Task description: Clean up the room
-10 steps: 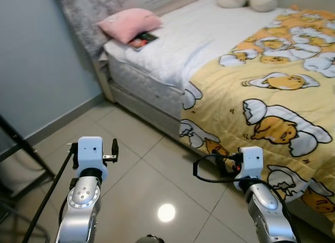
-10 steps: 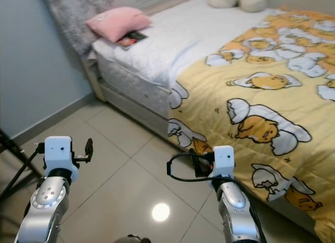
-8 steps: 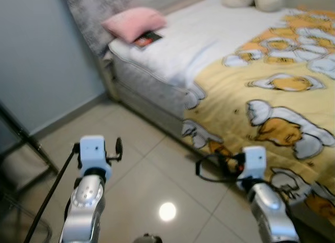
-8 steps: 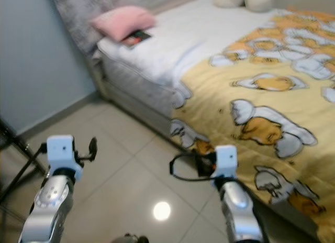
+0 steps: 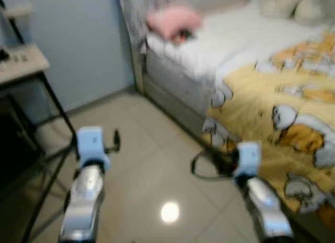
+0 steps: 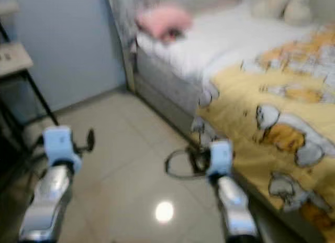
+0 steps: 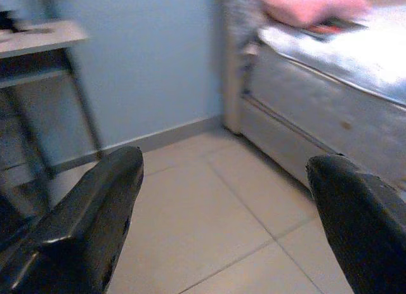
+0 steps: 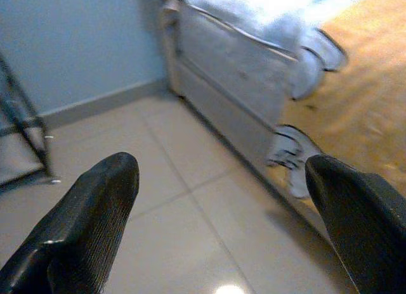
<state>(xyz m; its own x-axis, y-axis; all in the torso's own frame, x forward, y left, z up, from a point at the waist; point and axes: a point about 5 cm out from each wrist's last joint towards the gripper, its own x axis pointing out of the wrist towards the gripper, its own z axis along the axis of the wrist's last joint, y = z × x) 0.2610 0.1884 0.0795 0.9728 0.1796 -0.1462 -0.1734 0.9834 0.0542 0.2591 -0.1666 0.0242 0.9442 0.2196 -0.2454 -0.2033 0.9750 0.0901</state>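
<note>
The picture is blurred. A bed (image 5: 178, 80) with white sheets and a yellow cartoon-print blanket (image 5: 293, 112) stands on my right. A pink pillow (image 5: 172, 20) lies at its head, with a small dark item (image 5: 184, 34) beside it that I cannot make out. A pale plush toy (image 5: 293, 7) sits at the far side. Both arms are held out low over the tiled floor (image 5: 152, 148). My left gripper (image 7: 225, 180) is open with nothing between its fingers. My right gripper (image 8: 222, 180) is open too, near the blanket's hanging edge (image 8: 304, 161).
A light-topped desk (image 5: 21, 62) on thin black legs (image 5: 55, 104) stands at my left against the blue wall (image 5: 78, 44). The bed's side panel (image 7: 298, 116) runs along the right. Beige tiles stretch between desk and bed, with a lamp's reflection (image 5: 170, 211) on them.
The whole picture has swung and blurred, so the camera turned left; the desk has come into view and the bed has shifted right. Both arms keep the same pose, fingers apart.
</note>
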